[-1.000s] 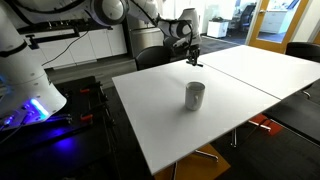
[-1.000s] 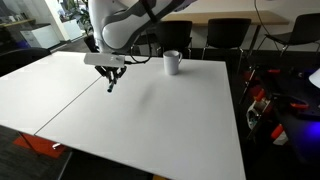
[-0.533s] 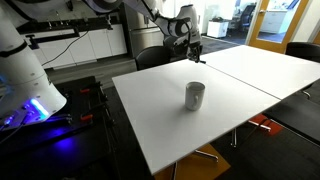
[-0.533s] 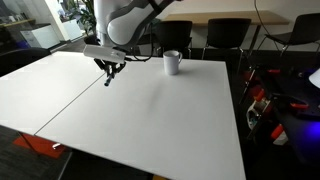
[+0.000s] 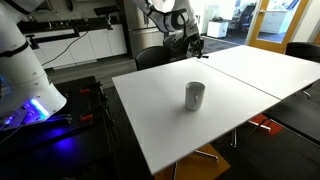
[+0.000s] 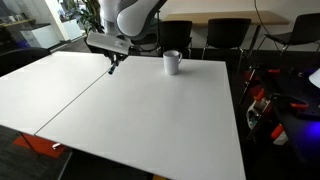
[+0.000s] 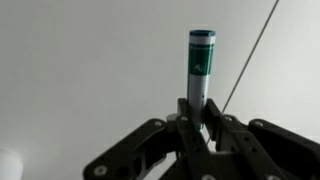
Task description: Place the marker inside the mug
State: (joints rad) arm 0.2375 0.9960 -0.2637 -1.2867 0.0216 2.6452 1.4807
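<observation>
**Pincer and load.** In the wrist view the black two-fingered pincer (image 7: 198, 118) is pinching the thin white marker with a green-banded end (image 7: 201, 65). Its fingers (image 7: 186, 112) are pressed against the barrel from both sides, and the free end points away from the camera toward the white bench (image 7: 80, 60).

**Change.** Compared with the views from a second ago, the pincer (image 6: 112, 55) stands higher, and the marker (image 6: 111, 68) hanging beneath it has more open space between its lower tip and the bench (image 6: 150, 120). The sideways shift is slight. The marker is thus carried in the air, near the seam between the two bench panels, touching nothing but the fingers.

**Target.** The small white cylindrical mug stands upright and untouched on the bench, well apart from the pincer in both exterior views (image 5: 194, 96).

**Meaning for the task.** The pickup and lift appear complete. Remaining, by judgement, are carrying the marker over the mug's mouth, lowering it and letting go. The marker looks close to upright, which favours a straight drop.
</observation>
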